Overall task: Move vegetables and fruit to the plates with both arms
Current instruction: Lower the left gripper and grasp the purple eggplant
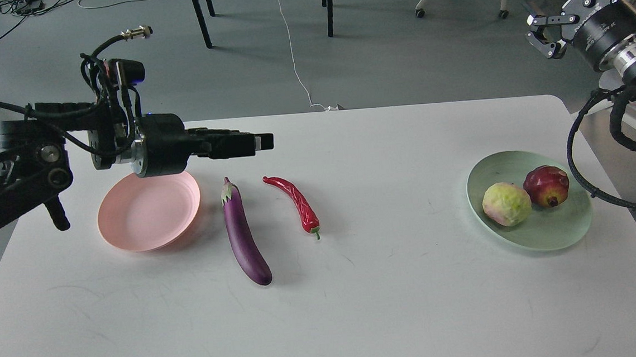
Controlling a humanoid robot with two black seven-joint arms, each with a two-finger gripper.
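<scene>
The purple eggplant (244, 237) and the red chili pepper (297, 202) lie side by side on the white table, right of the empty pink plate (142, 221). The pomegranate (546, 185) and the yellow-green fruit (505, 204) sit in the mint green plate (557, 234) at the right. My left gripper (259, 142) reaches slanting down to the right, above the table just behind the eggplant's cap, holding nothing; its fingers are seen edge-on. My right gripper (544, 34) hangs off the table's far right corner, open and empty.
The white table (361, 310) has its far edge just behind the left gripper. Chair and table legs (328, 10) and a white cable (292, 51) are on the grey floor beyond. A white frame stands at the right edge.
</scene>
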